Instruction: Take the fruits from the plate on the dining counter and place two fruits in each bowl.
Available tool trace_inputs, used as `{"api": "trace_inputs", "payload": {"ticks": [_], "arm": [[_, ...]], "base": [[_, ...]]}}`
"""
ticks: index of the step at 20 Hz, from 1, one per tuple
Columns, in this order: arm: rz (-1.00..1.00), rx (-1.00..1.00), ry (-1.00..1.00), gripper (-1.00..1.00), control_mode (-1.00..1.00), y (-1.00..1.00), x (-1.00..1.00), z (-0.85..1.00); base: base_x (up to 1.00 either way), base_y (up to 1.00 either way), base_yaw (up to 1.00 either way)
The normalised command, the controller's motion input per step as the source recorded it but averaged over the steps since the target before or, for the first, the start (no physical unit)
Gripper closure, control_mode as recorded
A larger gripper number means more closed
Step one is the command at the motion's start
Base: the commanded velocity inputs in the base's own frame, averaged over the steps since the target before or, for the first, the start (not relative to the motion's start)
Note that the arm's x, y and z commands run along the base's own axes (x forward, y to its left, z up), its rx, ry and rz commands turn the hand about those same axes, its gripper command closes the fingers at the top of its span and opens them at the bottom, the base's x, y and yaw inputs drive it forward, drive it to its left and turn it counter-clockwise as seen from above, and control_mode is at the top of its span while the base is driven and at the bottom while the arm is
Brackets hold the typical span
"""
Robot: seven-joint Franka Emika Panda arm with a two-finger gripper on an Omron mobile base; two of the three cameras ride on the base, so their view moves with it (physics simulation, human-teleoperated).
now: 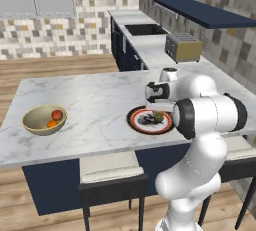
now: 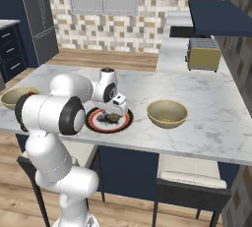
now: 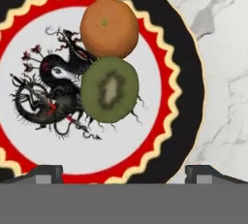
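Gripper (image 3: 124, 172) hangs released directly above the plate (image 3: 186, 72) on the dining counter (image 1: 95, 100), fingers spread wide. Green fruit (image 3: 109, 89) touches orange fruit (image 3: 109, 27); centre on one and descend straight to avoid nudging the other. Open marble lies toward the empty bowl (image 2: 167, 113); the far bowl (image 1: 44, 120) appears filled

On the marble counter (image 1: 90, 100), the plate (image 1: 142, 125) lies partly behind the arm, holding a green fruit (image 1: 158, 117). Well left of the plate, a tan bowl (image 1: 37, 125) holds a red fruit (image 1: 57, 115) and an orange fruit (image 1: 52, 123).
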Motion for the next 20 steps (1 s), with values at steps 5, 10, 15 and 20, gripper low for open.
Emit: {"api": "trace_inputs", "payload": {"ticks": [5, 10, 15, 20], "arm": [[0.0, -0.01, 0.11, -1.0, -1.0, 0.02, 0.43, -0.34], [0.01, -0.04, 0.06, -1.0, -1.0, 0.0, 0.25, -0.27], [0.02, -0.01, 0.0, -1.0, -1.0, 0.0, 0.21, -0.22], [0.0, 0.0, 0.01, -1.0, -1.0, -0.05, -0.04, -0.2]], "base": [[0.0, 0.0, 0.0], [0.0, 0.0, 0.0], [0.0, 0.0, 0.0], [0.0, 0.0, 0.0]]}}
